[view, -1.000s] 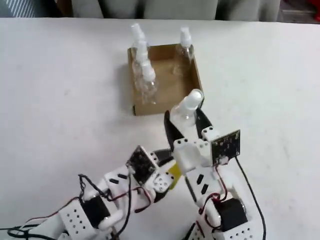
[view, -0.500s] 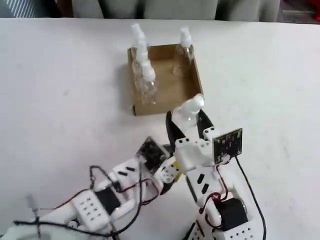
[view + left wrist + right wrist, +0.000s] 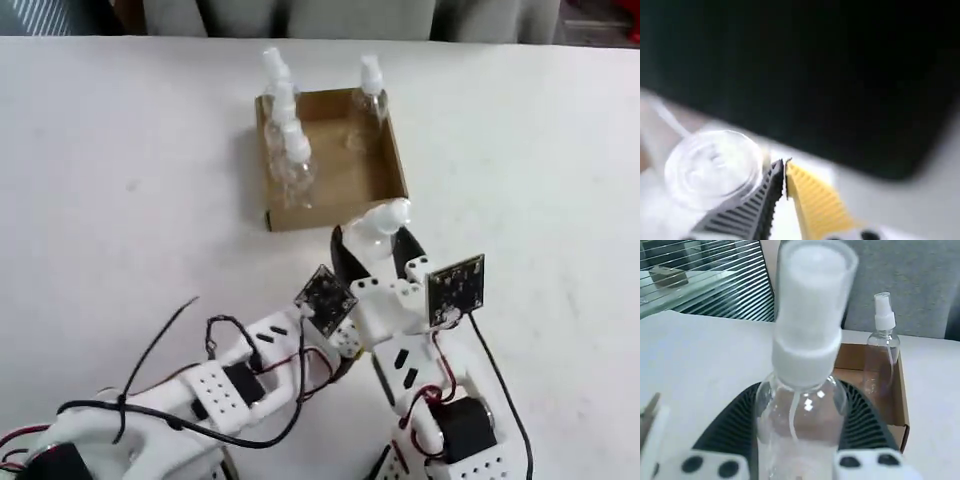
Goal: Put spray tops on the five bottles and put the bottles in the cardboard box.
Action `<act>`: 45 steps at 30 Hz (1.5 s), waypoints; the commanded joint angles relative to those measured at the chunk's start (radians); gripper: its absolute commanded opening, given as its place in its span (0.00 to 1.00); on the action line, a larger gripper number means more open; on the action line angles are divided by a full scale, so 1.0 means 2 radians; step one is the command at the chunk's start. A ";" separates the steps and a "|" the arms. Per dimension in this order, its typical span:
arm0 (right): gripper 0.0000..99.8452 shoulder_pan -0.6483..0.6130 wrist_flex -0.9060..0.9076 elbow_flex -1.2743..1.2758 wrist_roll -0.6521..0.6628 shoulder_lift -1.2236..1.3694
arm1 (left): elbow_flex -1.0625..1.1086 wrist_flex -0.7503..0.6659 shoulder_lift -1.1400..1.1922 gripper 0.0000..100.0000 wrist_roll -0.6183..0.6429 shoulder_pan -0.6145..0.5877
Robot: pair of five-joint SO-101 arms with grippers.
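My right gripper is shut on a clear bottle with a white spray top, held upright just in front of the cardboard box. In the right wrist view the bottle stands between the black fingers. Three capped bottles line the box's left side and a further one stands at its back right corner. My left gripper is shut with nothing between its black and yellow fingers, right beside the held bottle's clear base. From above, the left gripper sits low against the right arm.
The white table spreads wide on both sides of the box. The two arms crowd together at the front, with loose cables trailing from the left one. Chairs and a blind stand behind the table's far edge.
The left arm has swung right and closer in under the right gripper. The held bottle has shifted slightly nearer and lower.
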 commanded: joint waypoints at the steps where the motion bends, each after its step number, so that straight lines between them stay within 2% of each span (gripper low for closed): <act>1: 0.02 0.004 0.003 -0.028 -0.005 -0.003 | -0.033 -0.013 0.002 0.02 0.003 -0.008; 4: 0.02 0.004 0.015 -0.028 -0.005 -0.003 | -0.037 -0.015 0.002 0.02 0.004 -0.027; 8: 0.02 0.004 0.022 -0.028 -0.003 -0.003 | -0.039 -0.053 0.001 0.02 0.028 -0.062; 25: 0.02 0.005 0.029 -0.020 -0.003 -0.003 | -0.040 -0.061 0.001 0.02 0.031 -0.069; 32: 0.02 0.018 0.034 -0.020 -0.005 -0.003 | -0.041 -0.091 0.001 0.02 0.035 -0.103; 39: 0.02 0.019 0.033 -0.014 -0.002 -0.003 | -0.033 -0.091 0.001 0.02 0.035 -0.097; 45: 0.02 0.039 0.022 -0.011 -0.001 -0.003 | -0.007 -0.092 0.001 0.02 0.031 -0.051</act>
